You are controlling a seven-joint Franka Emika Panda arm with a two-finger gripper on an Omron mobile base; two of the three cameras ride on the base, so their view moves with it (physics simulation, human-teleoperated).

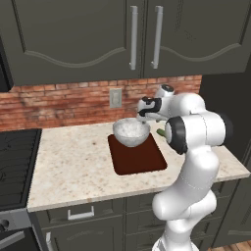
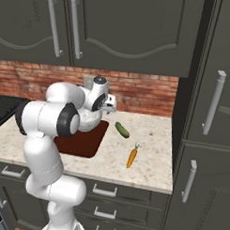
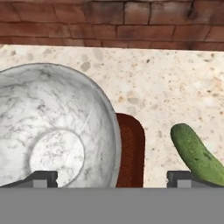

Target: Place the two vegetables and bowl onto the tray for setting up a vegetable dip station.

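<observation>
Left base view: the bowl (image 1: 131,132) was seen at the far end of the tray (image 1: 139,159) on the counter (image 1: 73,166).

Right base view: cucumber (image 2: 122,130) and carrot (image 2: 131,157) lay on the counter (well apart from each other), right of the tray.

Hand view: the end effector (image 3: 112,178) was spread wide, nothing held.

The bowl (image 3: 52,127) looks like veined grey-white stone, smooth; the desk (image 1: 73,162) is speckled beige stone; the wall (image 1: 63,103) is rough red brick; the cucumber (image 3: 197,155) is glossy.
</observation>
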